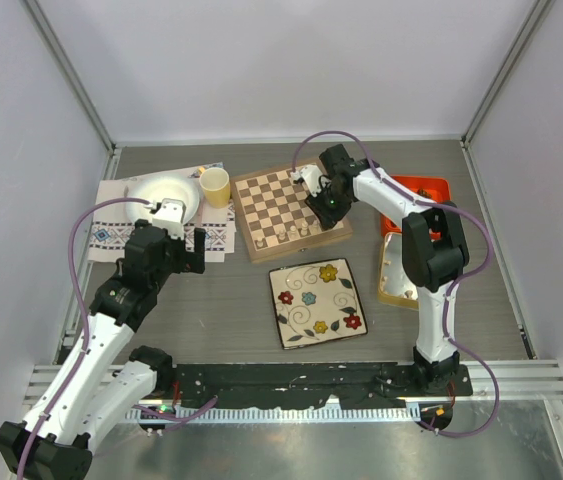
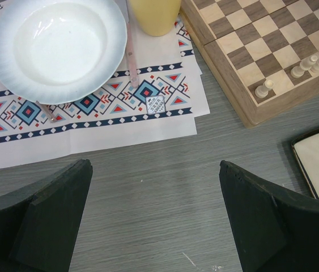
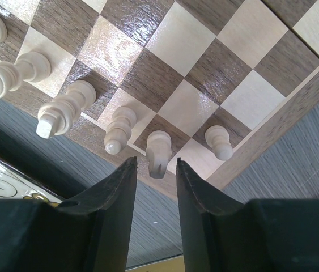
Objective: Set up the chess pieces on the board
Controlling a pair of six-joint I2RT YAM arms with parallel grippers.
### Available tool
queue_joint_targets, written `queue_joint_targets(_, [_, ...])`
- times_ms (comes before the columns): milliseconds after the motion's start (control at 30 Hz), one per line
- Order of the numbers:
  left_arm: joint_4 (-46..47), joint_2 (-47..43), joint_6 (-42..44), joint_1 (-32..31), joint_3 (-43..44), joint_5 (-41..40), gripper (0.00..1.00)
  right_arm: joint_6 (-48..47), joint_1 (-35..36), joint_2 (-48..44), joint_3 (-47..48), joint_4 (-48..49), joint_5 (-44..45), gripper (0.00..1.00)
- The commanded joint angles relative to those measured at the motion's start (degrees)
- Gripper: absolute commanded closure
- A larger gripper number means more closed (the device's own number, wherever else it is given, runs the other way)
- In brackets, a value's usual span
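Right wrist: right claw (image 3: 154,164), narrowly parted, is straddling a pale piece (image 3: 158,150).
Board (image 3: 199,107) is carrying only a partial pale row (image 3: 68,107); left claw (image 2: 154,167) wide.

The board (image 1: 279,205) sat mid-table, pieces (image 1: 299,233) lined along its near edge. Cup (image 1: 215,186) and bowl (image 1: 161,195) on placemat (image 1: 111,235) left of it, plate (image 1: 318,302) in front, tray (image 1: 431,186) right.
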Motion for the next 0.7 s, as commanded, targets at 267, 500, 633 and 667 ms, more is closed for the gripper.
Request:
queue_joint_targets(267, [2.2,-1.1,1.0,0.3,-0.1,1.3,0.00,0.3,0.4,-9.6,0.4,-1.1,0.8,0.52])
queue_joint_targets(500, [3.4,-2.9,0.4,0.3,-0.6,3.1,0.00,-1.4,-0.2,-20.9,-4.6,-2.0,-0.1,0.47])
queue_joint_targets(633, [4.1,-3.9,-2.0,0.3,-0.5,4.2,0.01,-1.9,-5.0,-27.9,-8.5,-2.4,-6.9,0.41])
queue_joint_targets(667, [4.1,-3.9,-3.6,0.3,0.0,6.1,0.00,-1.7,-6.7,-29.6,-9.3,-2.6,-9.7,0.39])
